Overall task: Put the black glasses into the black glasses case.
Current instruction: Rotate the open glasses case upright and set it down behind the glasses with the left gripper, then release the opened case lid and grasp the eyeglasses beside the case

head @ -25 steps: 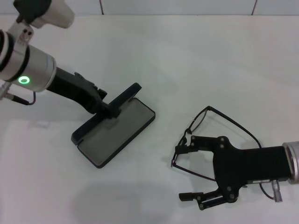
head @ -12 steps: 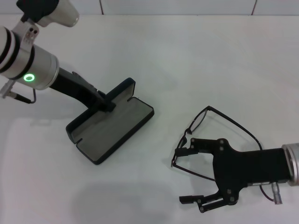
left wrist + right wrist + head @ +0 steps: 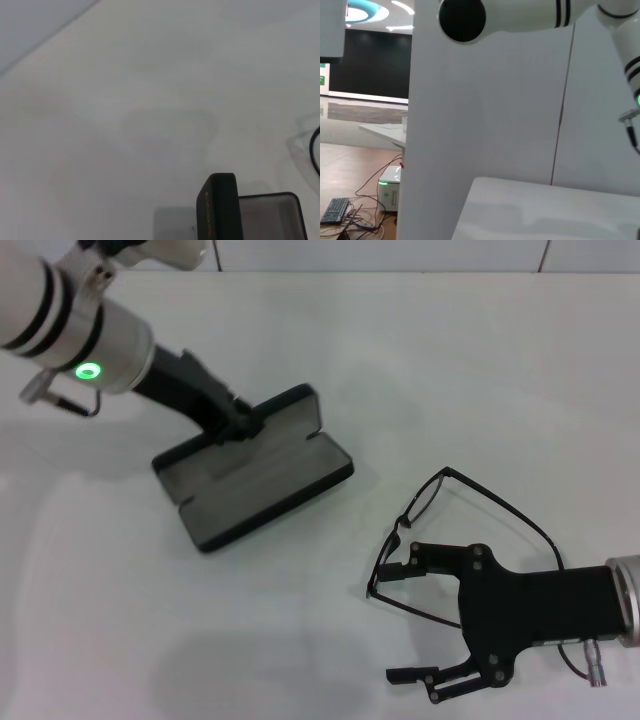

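Head view: left gripper (image 3: 240, 423) clamps the open, grey-lined black glasses case (image 3: 255, 478); right gripper (image 3: 408, 621) spread wide beside thin-framed black glasses (image 3: 450, 528).

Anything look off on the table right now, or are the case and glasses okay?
Nothing damaged or spilled. The black rectangular glasses case lies open, angled, the left gripper at its lid. The thin black-framed glasses lie unfolded beside the open right gripper.

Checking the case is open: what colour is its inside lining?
Grey, inside the black case; clearest in the head view.
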Available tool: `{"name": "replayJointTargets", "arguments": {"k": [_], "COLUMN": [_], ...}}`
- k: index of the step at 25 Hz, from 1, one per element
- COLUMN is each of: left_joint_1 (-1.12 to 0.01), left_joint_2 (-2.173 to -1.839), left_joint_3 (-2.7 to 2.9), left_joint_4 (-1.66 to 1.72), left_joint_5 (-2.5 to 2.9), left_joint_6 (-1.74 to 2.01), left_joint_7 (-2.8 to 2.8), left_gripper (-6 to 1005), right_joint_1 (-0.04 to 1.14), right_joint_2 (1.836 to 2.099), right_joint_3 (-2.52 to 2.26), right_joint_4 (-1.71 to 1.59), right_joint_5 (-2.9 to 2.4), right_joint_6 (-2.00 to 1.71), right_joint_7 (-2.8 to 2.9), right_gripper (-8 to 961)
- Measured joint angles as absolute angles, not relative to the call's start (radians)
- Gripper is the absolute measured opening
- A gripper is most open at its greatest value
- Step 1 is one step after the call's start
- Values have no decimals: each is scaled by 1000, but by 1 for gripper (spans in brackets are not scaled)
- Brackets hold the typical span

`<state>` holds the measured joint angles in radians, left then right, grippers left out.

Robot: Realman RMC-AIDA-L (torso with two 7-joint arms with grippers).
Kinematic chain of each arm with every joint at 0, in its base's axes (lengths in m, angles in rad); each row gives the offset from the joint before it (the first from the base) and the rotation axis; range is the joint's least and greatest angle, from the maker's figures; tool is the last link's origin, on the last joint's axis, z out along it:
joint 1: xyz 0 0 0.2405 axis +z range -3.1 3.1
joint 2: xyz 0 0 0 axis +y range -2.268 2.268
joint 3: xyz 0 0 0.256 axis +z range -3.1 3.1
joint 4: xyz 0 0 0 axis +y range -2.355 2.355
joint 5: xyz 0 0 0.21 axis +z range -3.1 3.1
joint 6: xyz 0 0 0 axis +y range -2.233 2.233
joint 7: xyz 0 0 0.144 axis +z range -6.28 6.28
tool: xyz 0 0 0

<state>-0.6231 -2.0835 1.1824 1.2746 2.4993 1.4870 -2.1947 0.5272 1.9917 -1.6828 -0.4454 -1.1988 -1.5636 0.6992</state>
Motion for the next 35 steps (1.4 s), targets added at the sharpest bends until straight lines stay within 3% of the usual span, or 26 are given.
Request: {"name": "replayJointTargets", "arguments": {"k": [17,32,35], "left_joint_1": [-811,-762,-677], "left_joint_2": [-2092,-2091,-2090], "left_joint_3": [1573,1578,1514], "left_joint_4": [1171,1224,1281], "left_joint_5": [2493,2274,2029], "left_joint_6": [1178,1113,1117], "left_joint_7": [-1974,-1982,-1918], "left_gripper": [306,402,537], "right_joint_1": [496,490,496], "right_joint_2": [2009,2012,2021], "right_joint_3": [-1683,-1616,-1549], "right_joint_4": [-443,-444,-464], "right_joint_5": [-1198,-1194,-1189], "right_joint_6": [-1566,-1528,-1519], "right_joint_7": [689,686,686], "right_gripper": [858,858,858]}}
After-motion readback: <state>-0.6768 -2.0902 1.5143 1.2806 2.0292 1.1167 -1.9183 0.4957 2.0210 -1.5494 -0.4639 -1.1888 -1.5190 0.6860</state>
